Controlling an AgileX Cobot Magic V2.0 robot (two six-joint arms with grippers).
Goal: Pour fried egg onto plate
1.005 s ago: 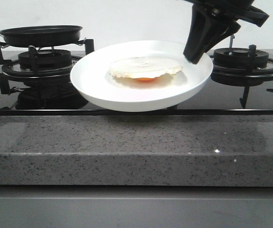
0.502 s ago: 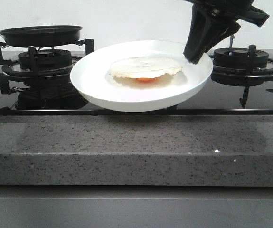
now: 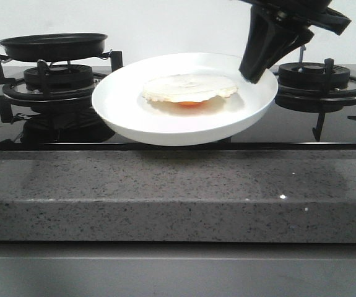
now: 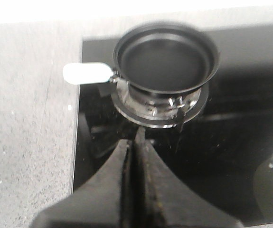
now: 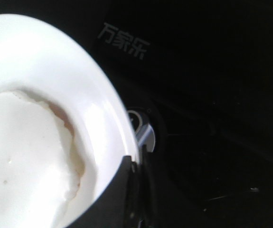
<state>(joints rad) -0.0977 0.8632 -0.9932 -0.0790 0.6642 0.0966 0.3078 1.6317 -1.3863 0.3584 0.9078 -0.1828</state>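
The white plate point(image 3: 134, 117) is over the middle of the hob, between the two burners. The fried egg point(image 3: 190, 88) lies on it, white side up, with a bit of orange yolk showing at its front edge. My right gripper point(image 3: 252, 74) comes down from above and is shut on the plate's far right rim. In the right wrist view the jaws point(image 5: 135, 166) clamp the rim of the plate point(image 5: 55, 71), with the egg point(image 5: 22, 152) beside them. My left gripper point(image 4: 135, 142) is shut and empty, hovering over the hob short of the empty black pan point(image 4: 164, 59).
The black pan point(image 3: 52, 44) sits on the left burner, its pale handle point(image 4: 86, 73) pointing out over the grey worktop. The right burner point(image 3: 317, 83) stands bare behind my right arm. A grey speckled counter edge point(image 3: 178, 198) runs along the front.
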